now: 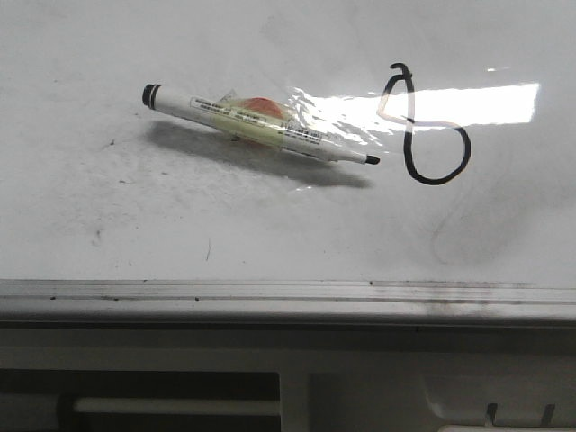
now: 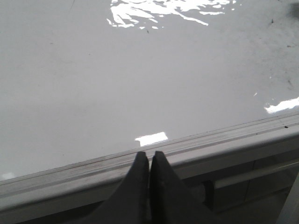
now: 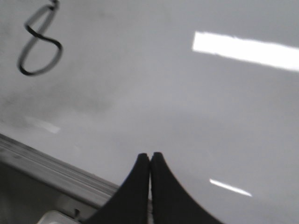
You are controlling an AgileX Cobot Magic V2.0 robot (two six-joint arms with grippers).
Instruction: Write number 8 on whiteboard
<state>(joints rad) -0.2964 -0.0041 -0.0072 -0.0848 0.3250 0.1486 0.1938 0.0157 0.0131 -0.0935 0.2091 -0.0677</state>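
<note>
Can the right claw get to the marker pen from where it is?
Probably yes. The marker lies loose on the whiteboard beside the number 8, with nothing covering it. The right claw is shut and empty, so it must open first.

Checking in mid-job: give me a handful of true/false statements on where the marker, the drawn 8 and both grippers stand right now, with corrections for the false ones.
1. A number 8 is drawn on the whiteboard. True.
2. The right gripper is holding the marker. False: its fingers are together with nothing between them, and the marker lies on the board.
3. The marker's tip points toward the 8. True: the uncapped black tip sits just left of the lower loop, not touching it.
4. The left gripper is wide open. False: its fingers are closed together, near the board's metal rim.
5. The 8's upper loop is larger than its lower loop. False: the lower loop is the bigger, rounder one.
</note>
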